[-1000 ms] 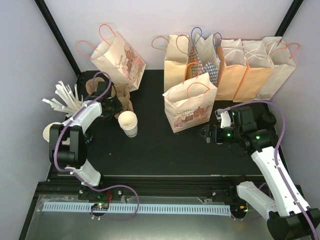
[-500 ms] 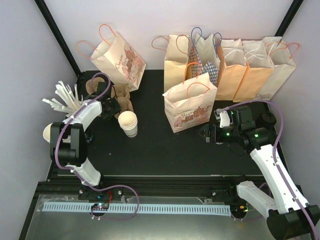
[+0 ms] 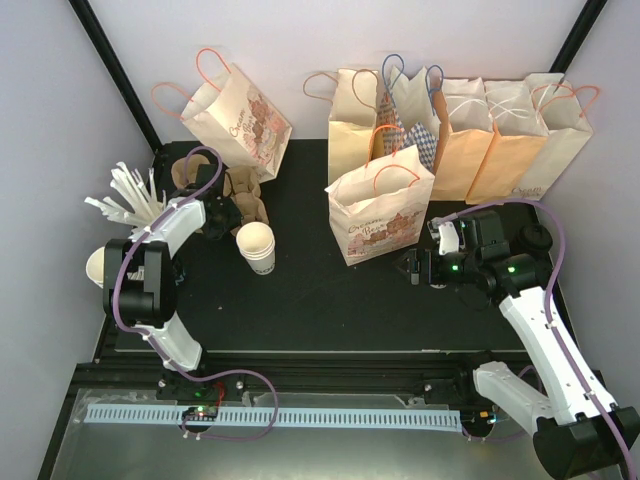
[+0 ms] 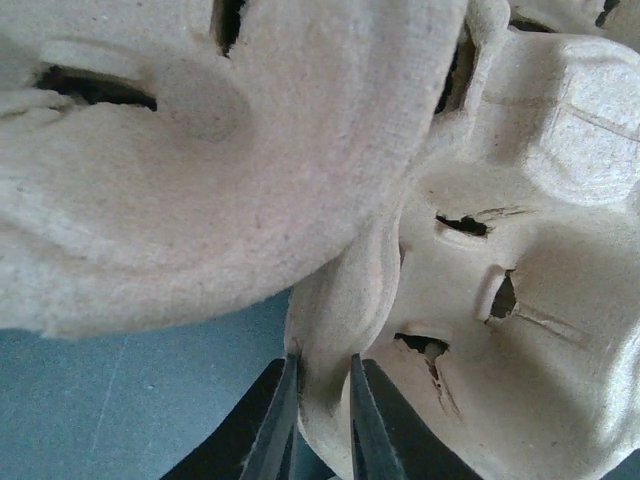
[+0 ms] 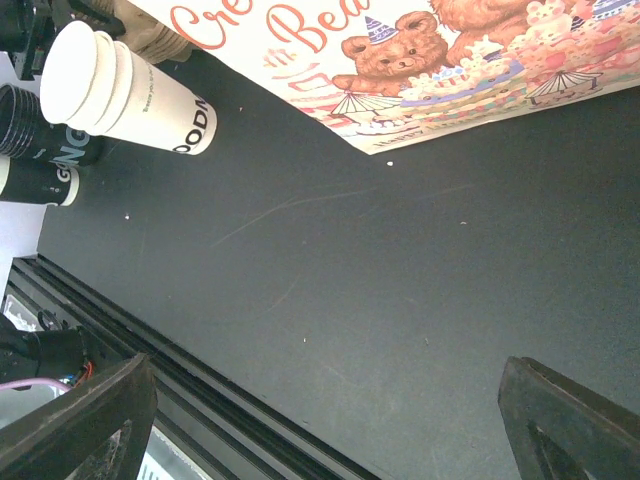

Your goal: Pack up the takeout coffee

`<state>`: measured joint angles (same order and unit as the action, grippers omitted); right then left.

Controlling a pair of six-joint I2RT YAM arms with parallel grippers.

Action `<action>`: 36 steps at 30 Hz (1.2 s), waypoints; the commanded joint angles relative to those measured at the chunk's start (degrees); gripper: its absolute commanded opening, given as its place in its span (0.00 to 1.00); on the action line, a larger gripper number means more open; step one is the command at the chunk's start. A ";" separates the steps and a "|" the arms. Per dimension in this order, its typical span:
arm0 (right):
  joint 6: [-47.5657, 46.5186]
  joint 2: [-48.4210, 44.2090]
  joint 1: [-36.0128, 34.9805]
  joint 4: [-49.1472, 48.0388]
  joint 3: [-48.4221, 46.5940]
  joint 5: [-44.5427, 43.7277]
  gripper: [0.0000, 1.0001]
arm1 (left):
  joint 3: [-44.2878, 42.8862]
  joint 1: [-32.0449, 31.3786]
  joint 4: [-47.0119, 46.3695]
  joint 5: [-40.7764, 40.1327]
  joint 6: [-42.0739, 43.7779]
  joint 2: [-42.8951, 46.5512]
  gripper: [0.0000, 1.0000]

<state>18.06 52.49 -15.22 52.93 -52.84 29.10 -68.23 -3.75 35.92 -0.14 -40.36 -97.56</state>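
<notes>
Nearest, in the lower right of the overhead view, the right end effector (image 3: 413, 268) hangs over the black counter (image 3: 320, 300). Its fingers are spread wide with nothing between them, and its own camera shows only bare counter below.

At the left edge of that wrist view stands the takeout coffee (image 5: 40, 150): small cups with round black lids and a dark printed band. They sit just beside the stacked white cups (image 5: 120, 90), on the side toward the counter's near edge. From overhead that spot is mostly hidden under the left arm (image 3: 150, 260), so I cannot tell how many there are.

Further back, left of centre, the left end effector (image 4: 320, 425) is pinched on a thin rib of the pulp cup carrier (image 4: 500, 230), a finger pressing each side.

Farthest, the bear-print bag (image 3: 380, 215) stands upright in mid-frame, with the row of paper bags (image 3: 500, 140) behind it along the top.

The coffee is probably light, but top-heavy if filled. The paper wall will likely dent under a hard squeeze, and the lid may pop. It looks best taken around the body at the band, below the lid rim, kept upright and held with modest force.
</notes>
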 commanded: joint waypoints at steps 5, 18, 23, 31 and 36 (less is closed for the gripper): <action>-0.66 0.29 0.10 -0.84 -0.54 0.52 0.96 | -3.44 0.42 2.37 -1.84 0.07 3.14 0.14; -0.66 -0.10 0.17 -0.61 -0.08 0.46 0.96 | -5.43 0.46 3.56 0.34 1.48 6.42 0.09; -0.65 -0.24 0.11 -0.29 -0.40 0.40 0.96 | -6.45 0.43 2.57 3.00 2.67 7.66 0.06; -0.86 -0.68 0.10 0.21 -0.38 0.13 0.96 | -11.55 0.44 3.07 3.07 5.02 10.10 0.02; -0.75 -0.77 0.13 0.18 -0.38 0.25 0.96 | -12.37 0.44 2.48 3.82 5.18 11.94 0.02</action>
<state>18.00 52.64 -15.22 53.04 -52.84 29.08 -78.11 -3.75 39.35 2.33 -36.47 -88.29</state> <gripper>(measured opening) 0.959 0.051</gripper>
